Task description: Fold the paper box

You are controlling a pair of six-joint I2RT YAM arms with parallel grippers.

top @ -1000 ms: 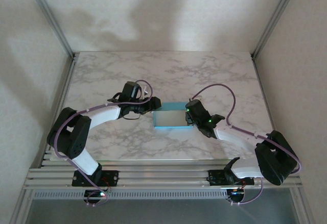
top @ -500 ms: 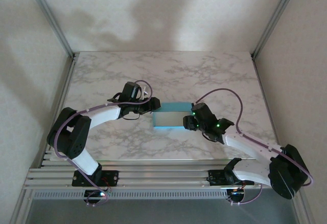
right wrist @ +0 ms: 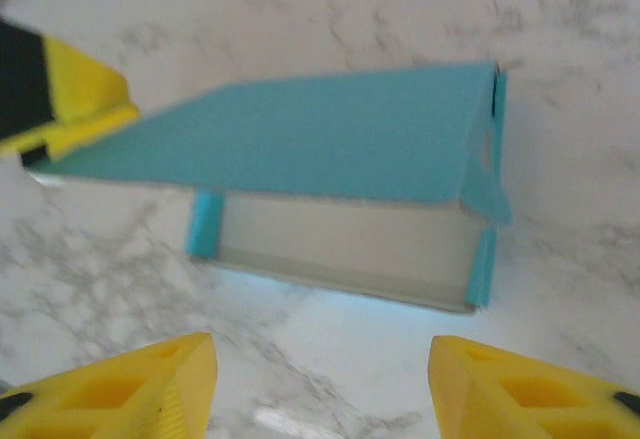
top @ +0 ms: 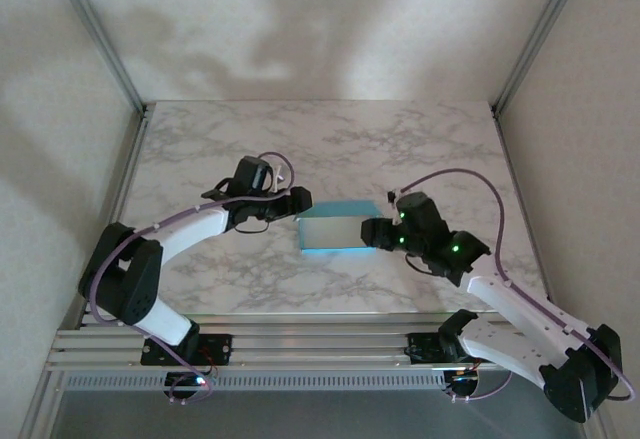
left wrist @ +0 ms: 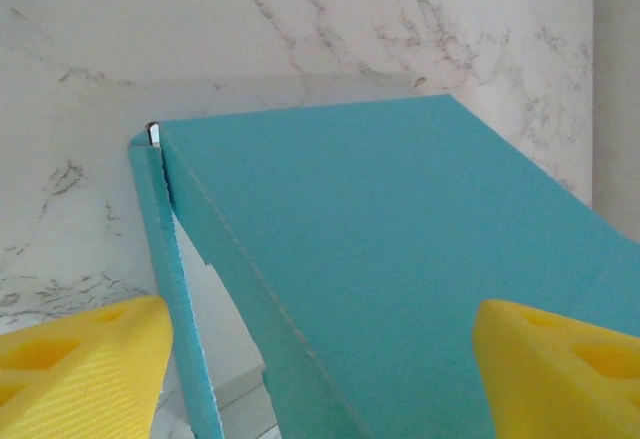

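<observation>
We see the paper box (top: 335,231) lying near the middle of the marble table (top: 430,139), between the two arms. The left gripper (top: 300,202) sits at the box's left end with its yellow fingers (left wrist: 75,359) spread apart. From its wrist camera a turquoise panel of the box slopes up between them, and we cannot make out either pad pressing on the card. The right gripper (top: 372,231) is just beside the box's right end, its jaws likewise apart, with bare marble between the fingertips and the box a little ahead of them, untouched. From that side a turquoise flap leans over a pale grey inner wall, with short turquoise tabs standing at both corners.
</observation>
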